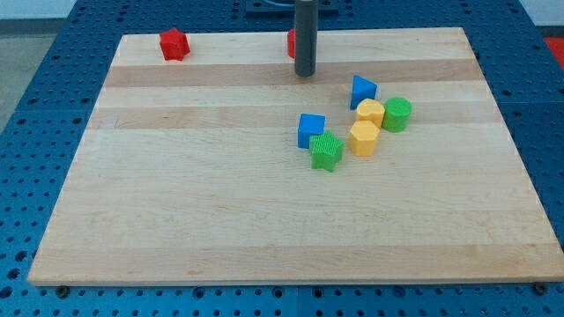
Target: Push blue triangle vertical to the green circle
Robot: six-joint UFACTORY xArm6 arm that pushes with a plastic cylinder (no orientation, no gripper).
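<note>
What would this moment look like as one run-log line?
my tip: up-left of blue triangle, apart | green circle: lower right of triangle | push: not begun

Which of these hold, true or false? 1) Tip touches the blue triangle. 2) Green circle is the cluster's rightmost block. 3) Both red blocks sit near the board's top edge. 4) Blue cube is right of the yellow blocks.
1) False: my tip stands apart from the blue triangle, up and to the view's left of it.
2) True: the green circle is rightmost.
3) True: the red block and the second red block, partly hidden behind the rod.
4) False: the blue cube lies left of the yellow blocks.
</note>
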